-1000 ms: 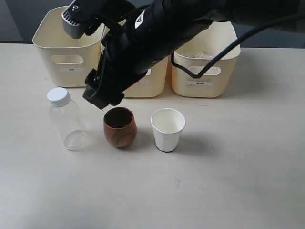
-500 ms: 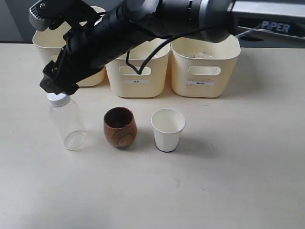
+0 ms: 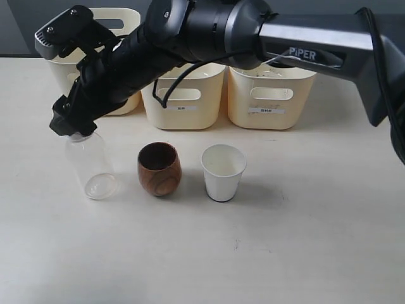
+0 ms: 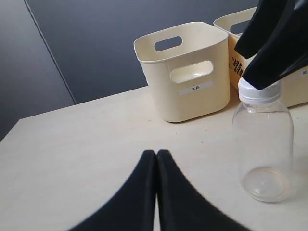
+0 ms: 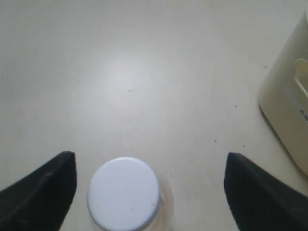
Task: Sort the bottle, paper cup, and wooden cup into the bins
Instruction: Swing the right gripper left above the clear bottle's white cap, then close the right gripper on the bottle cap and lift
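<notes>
The clear bottle (image 3: 90,166) stands at the left of the table, its white cap (image 5: 123,193) hidden in the exterior view by my right gripper (image 3: 73,123). That gripper (image 5: 150,156) hangs open just over the cap, one finger on each side and apart from it. The dark brown wooden cup (image 3: 159,168) and the white paper cup (image 3: 223,172) stand upright to the right of the bottle. Three cream bins (image 3: 183,101) line the back. My left gripper (image 4: 156,153) is shut and empty, low over the table near the bottle (image 4: 262,139).
The right arm (image 3: 190,31) stretches across the left bin (image 3: 63,79) and the middle one. The right bin (image 3: 272,95) is partly covered too. The left wrist view shows the left bin (image 4: 187,72) to the left of the bottle, with bare table in front of it.
My right arm has swung left from above the wooden cup to above the bottle, and has come down so its fingers now cover the cap. The cups and bottle have not moved.
</notes>
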